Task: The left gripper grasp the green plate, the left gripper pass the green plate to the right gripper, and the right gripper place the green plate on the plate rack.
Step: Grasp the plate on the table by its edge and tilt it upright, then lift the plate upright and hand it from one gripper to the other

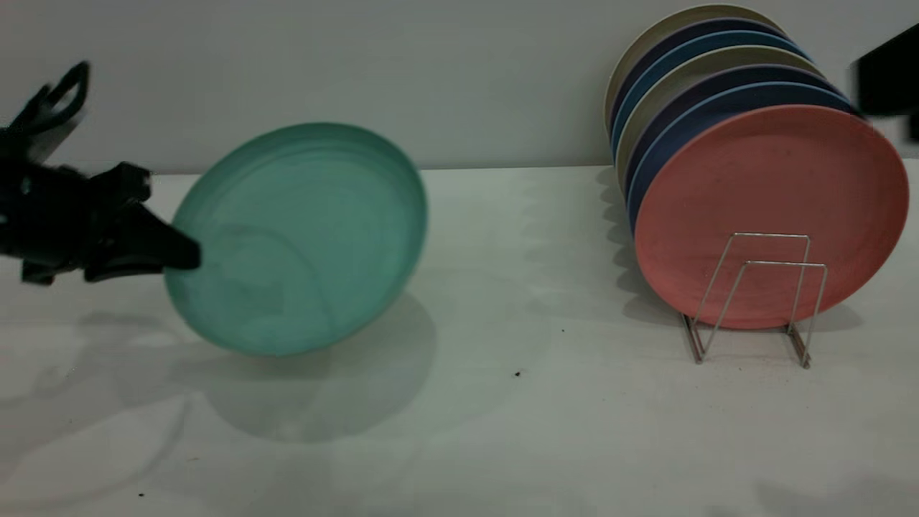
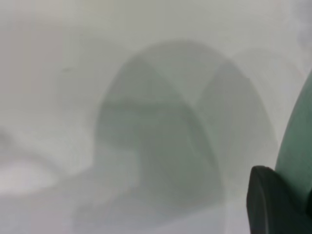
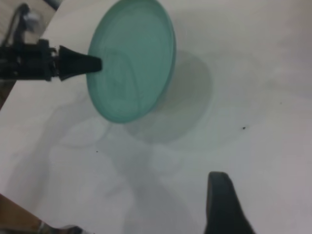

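- The left gripper [image 1: 188, 256] was pinching the green plate [image 1: 301, 237] by its left rim, and the plate hung tilted above the white table [image 1: 502, 402].
- The right gripper [image 3: 222, 204] was high at the right; its jaws were partly open.
- The plate rack [image 1: 754, 301] stood well apart (a salmon-pink plate [image 1: 772, 215] in front).
- No label or writing was readable.

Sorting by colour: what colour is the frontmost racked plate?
Salmon pink plate, clearest in the exterior view.
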Robot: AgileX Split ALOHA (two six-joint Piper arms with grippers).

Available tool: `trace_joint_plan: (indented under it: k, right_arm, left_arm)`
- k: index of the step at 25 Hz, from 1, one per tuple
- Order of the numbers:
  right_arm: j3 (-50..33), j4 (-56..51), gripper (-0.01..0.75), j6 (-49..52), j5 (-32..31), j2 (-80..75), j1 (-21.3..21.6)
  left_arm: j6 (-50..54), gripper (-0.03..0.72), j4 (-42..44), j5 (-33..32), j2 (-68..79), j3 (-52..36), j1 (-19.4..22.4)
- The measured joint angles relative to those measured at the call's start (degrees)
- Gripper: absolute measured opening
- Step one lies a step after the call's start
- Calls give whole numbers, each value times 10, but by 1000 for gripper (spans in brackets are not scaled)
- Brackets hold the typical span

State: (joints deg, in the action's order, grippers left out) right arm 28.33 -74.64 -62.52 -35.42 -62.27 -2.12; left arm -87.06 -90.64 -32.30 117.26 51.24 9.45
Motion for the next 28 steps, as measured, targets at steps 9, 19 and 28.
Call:
trace_joint_plan:
  k: [9, 19, 28]
  right_arm:
    - [28, -261, 447, -325, -36, -298, 0]
    - [116, -270, 432, -338, -174, -474, 0]
    - [124, -270, 411, -342, -182, -495, 0]
  left_arm:
    - [30, 16, 40, -1, -7, -1, -56]
    - [32, 16, 19, 32, -16, 10, -166]
    - [70, 16, 13, 34, -16, 49, -227]
